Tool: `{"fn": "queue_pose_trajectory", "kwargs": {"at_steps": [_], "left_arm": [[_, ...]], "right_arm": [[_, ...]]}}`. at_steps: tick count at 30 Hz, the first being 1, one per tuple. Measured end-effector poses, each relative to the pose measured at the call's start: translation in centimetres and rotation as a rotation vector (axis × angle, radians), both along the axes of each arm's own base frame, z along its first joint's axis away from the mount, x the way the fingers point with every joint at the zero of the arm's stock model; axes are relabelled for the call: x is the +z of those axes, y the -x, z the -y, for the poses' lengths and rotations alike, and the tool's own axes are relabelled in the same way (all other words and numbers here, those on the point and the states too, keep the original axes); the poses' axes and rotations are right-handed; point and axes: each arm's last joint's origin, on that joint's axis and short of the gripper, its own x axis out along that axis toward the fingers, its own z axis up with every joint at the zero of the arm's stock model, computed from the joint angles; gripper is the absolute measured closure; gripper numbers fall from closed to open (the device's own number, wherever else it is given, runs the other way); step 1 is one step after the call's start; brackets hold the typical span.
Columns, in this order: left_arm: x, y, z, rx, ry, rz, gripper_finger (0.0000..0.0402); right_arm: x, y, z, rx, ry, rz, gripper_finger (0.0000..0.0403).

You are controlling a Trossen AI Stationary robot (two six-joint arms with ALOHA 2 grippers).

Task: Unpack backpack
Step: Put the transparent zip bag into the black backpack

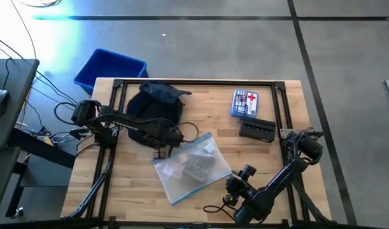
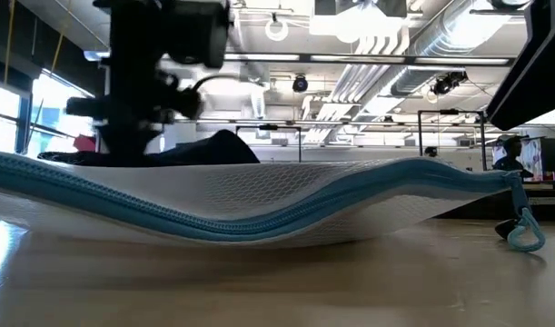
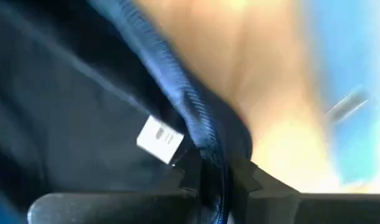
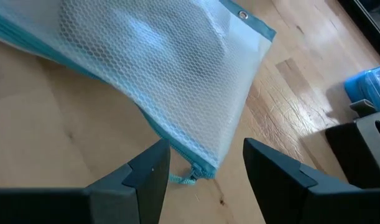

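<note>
Backpack (image 1: 155, 105) slumped at the table's (image 1: 118, 184) far left, left gripper (image 1: 163, 150) clenched on its zippered edge, clear mesh zip pouch (image 1: 191, 166) just beside it holding pale, indistinct contents, right gripper (image 1: 235, 184) hanging parted near the pouch's corner, grasping nothing.

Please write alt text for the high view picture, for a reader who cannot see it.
Seen from above, the left hand is shut on the edge of the dark navy backpack, which lies on a wooden table. A clear zip pouch lies in the middle, and a first aid box and a black case lie to the right. The right hand waits open near the pouch.
</note>
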Motion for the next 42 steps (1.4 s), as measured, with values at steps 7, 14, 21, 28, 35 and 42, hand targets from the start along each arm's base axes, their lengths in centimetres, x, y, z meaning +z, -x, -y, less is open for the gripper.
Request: {"fn": "queue_pose_trajectory", "kwargs": {"at_steps": [7, 14, 21, 28, 35, 42], "left_arm": [[3.1, -4.9, 2.3, -0.075, 0.091, 0.482, 0.0387], [7.0, -6.3, 2.7, -0.178, 0.122, 0.547, 0.0321], [10.3, -5.3, 4.4, -0.221, 0.107, 0.452, 0.0273], [7.8, -4.8, 5.3, -0.12, 0.145, 0.367, 0.0271], [4.5, -3.9, 6.2, -0.16, 0.169, 0.315, 0.0271], [1.8, -4.6, 4.2, -0.031, -0.08, 0.502, 0.0271]], "right_arm": [[0.0, 0.0, 0.0, -0.004, -0.007, -0.011, 0.0213], [0.0, 0.1, 0.1, -0.001, 0.01, -0.019, 0.0213], [0.1, 0.6, -0.3, 0.042, 0.053, 0.003, 0.0213], [0.1, 0.4, -0.4, 0.04, 0.038, 0.023, 0.0213], [0.1, 0.3, -0.4, 0.053, 0.045, 0.014, 0.0213], [0.1, 0.1, -0.4, 0.05, 0.037, 0.022, 0.0213]]}}
